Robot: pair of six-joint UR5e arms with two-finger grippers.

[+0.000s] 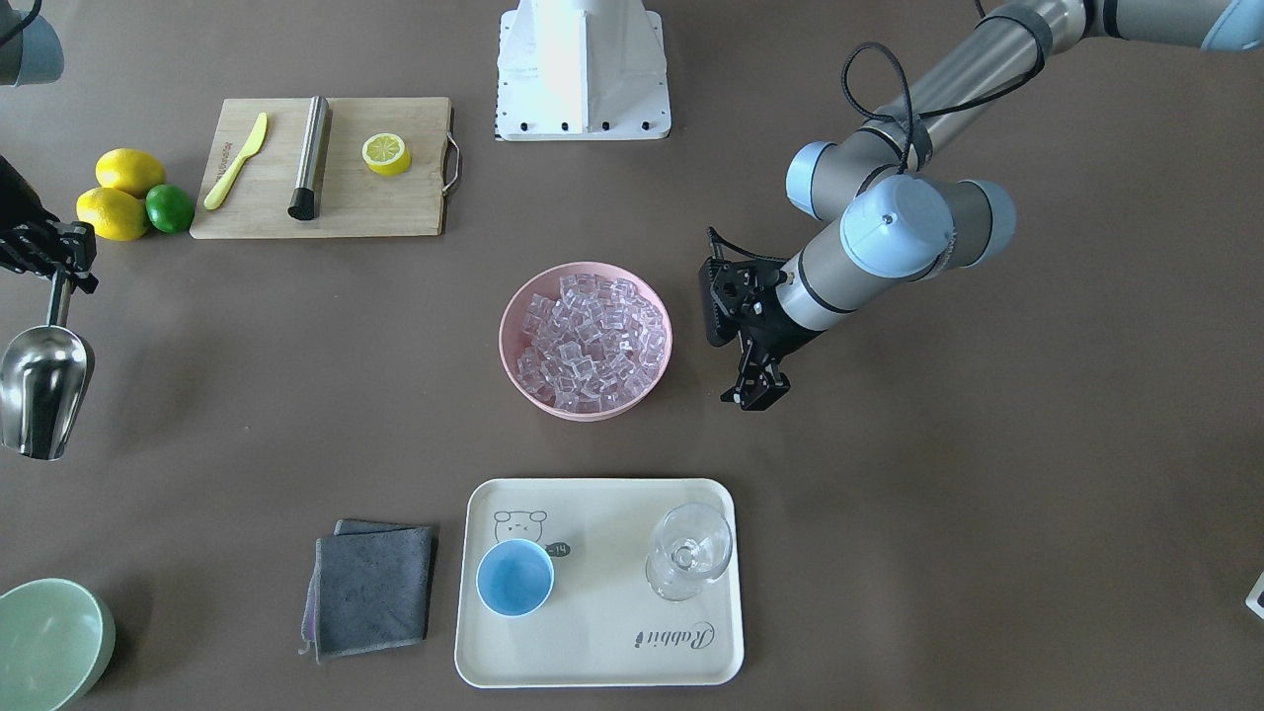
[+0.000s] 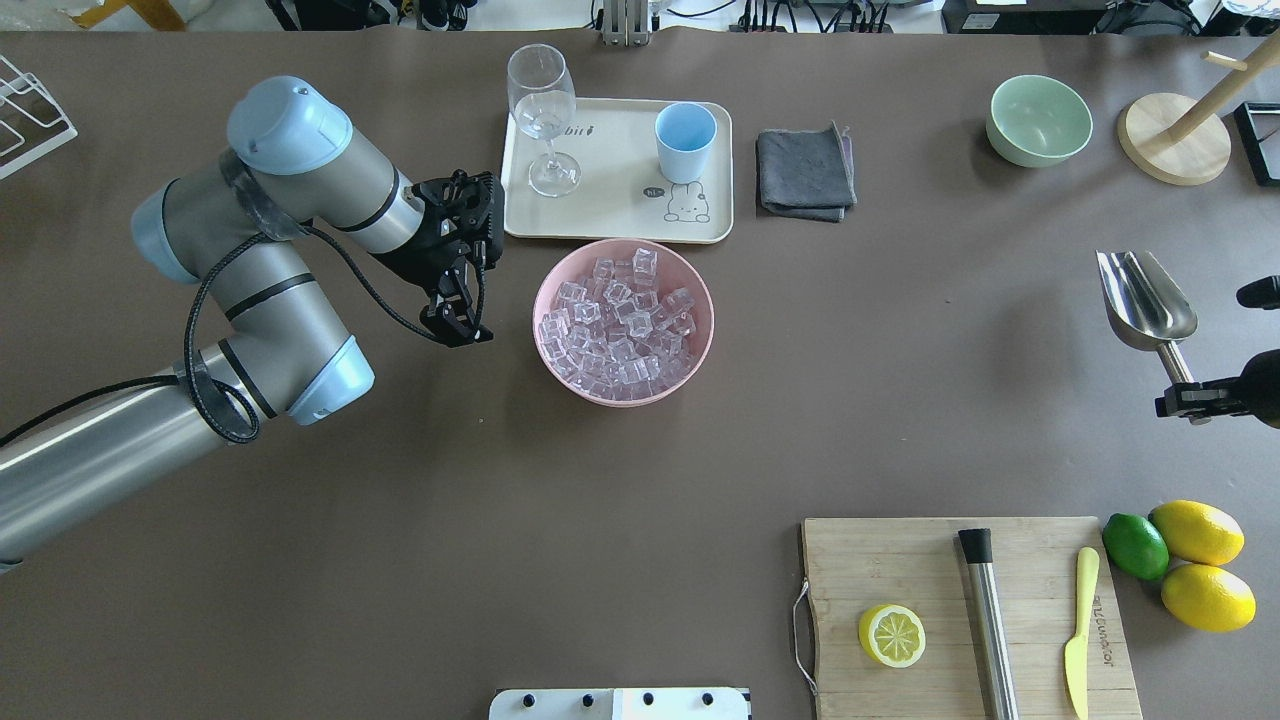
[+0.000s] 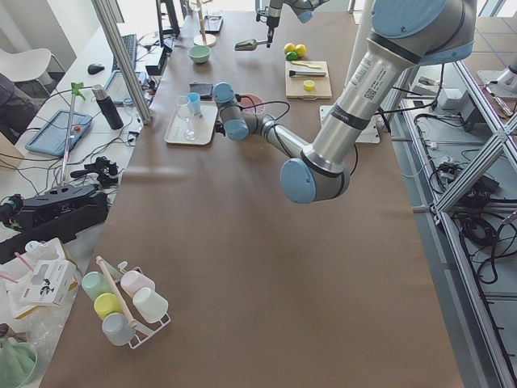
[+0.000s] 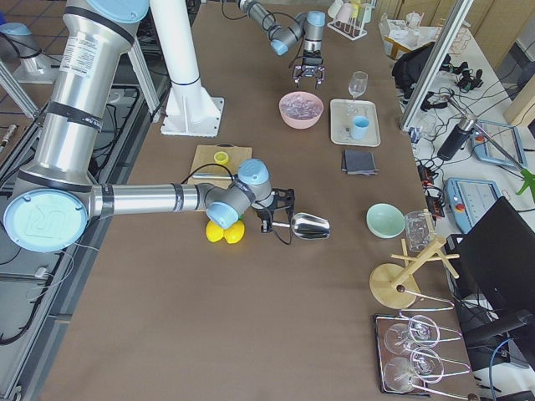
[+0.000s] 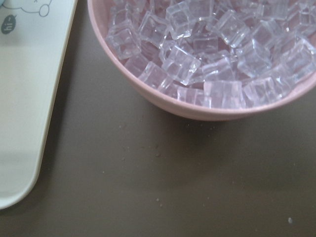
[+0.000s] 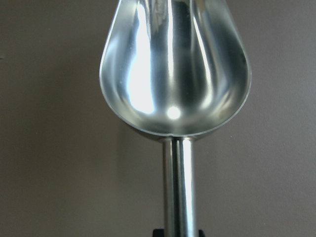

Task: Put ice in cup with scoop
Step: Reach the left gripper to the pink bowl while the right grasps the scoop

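The ice point(image 2: 620, 325) fills a pink bowl point(image 2: 625, 397) at mid-table. The light-blue cup point(image 2: 685, 140) stands upright and empty on a cream tray point(image 2: 610, 215), just beyond the bowl. My right gripper point(image 2: 1187, 396) is shut on the handle of the steel scoop point(image 2: 1145, 300) and holds it above the table far to the right. The right wrist view shows the scoop's bowl point(image 6: 173, 74) empty. My left gripper point(image 2: 458, 330) is open and empty, close to the bowl's left side. The left wrist view shows the bowl's wall point(image 5: 222, 111) and ice point(image 5: 207, 49).
A clear stemmed glass point(image 2: 543, 110) stands on the tray beside the cup. A grey cloth point(image 2: 803, 172) and a pale green bowl point(image 2: 1038, 120) lie further right. A cutting board point(image 2: 960, 620) carries a lemon half, a steel cylinder and a yellow knife. Lemons and a lime point(image 2: 1134, 545) lie next to it.
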